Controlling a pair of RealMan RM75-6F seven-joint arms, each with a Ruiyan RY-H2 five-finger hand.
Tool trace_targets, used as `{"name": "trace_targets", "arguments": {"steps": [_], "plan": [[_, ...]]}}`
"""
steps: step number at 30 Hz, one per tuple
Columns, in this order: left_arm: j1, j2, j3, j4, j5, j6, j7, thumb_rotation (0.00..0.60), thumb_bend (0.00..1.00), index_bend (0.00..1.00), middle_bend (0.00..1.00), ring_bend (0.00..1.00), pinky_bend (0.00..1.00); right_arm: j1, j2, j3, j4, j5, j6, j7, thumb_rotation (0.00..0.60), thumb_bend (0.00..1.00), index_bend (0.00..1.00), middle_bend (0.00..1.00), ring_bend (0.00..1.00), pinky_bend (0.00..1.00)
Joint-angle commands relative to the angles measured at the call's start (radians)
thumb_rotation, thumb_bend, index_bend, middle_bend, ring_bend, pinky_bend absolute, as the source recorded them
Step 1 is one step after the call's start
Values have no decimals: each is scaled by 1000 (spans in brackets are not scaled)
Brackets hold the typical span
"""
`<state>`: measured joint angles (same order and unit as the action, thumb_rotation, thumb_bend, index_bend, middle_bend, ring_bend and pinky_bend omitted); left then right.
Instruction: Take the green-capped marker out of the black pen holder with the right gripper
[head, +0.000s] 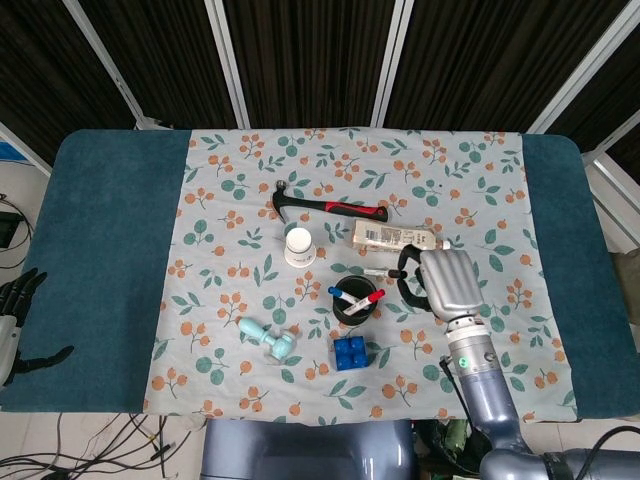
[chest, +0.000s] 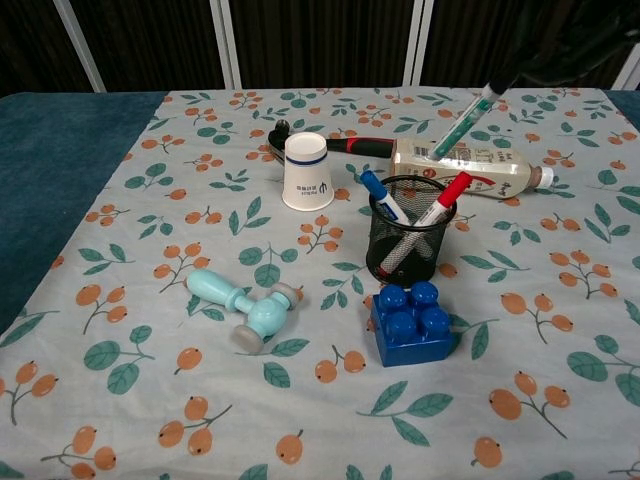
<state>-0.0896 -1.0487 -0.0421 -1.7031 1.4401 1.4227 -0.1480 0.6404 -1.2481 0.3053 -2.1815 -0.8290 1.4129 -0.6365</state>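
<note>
Green-capped marker (chest: 462, 124) clear of the black pen holder (chest: 408, 240), hanging tilted in the air above and to the right of it, over the bottle (chest: 470, 170). Gripped at its upper end by the right hand (head: 448, 283), mostly out of frame in the chest view. Red and blue markers left in the holder. Extraction judged essentially done; only carrying away or setting down on the worktop (head: 110, 250) possibly left. Left hand (head: 18, 320) idle, fingers apart, at the worktop's edge.
</note>
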Motion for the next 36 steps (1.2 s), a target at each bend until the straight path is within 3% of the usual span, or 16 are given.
{"name": "trace_targets", "arguments": {"steps": [1, 8, 14, 22, 28, 36], "plan": [[0, 0, -1, -1, -2, -1, 1, 600, 0, 0, 0, 0, 0, -56, 82, -1, -27, -17, 4, 70, 600, 466, 613, 1000, 1000, 1000], [-1, -4, 1, -6, 5, 2, 15, 600, 0, 0, 0, 0, 0, -137, 146, -74, 33, -44, -46, 183, 600, 466, 613, 1000, 1000, 1000], [-1, -7, 2, -8, 8, 3, 24, 600, 0, 0, 0, 0, 0, -164, 101, -118, 106, -53, -78, 238, 600, 466, 612, 1000, 1000, 1000], [-2, -7, -1, -5, -1, 0, 18, 600, 0, 0, 0, 0, 0, -170, 36, -127, 175, -33, -91, 252, 600, 420, 600, 1000, 1000, 1000], [-1, -4, -1, -5, -3, -1, 14, 600, 0, 0, 0, 0, 0, -163, 34, -132, 209, -29, -84, 199, 600, 306, 347, 1000, 1000, 1000], [0, -5, 0, -4, 1, 2, 18, 600, 0, 0, 0, 0, 0, -203, 72, -147, 234, -66, -60, 223, 600, 287, 128, 994, 979, 997]]}}
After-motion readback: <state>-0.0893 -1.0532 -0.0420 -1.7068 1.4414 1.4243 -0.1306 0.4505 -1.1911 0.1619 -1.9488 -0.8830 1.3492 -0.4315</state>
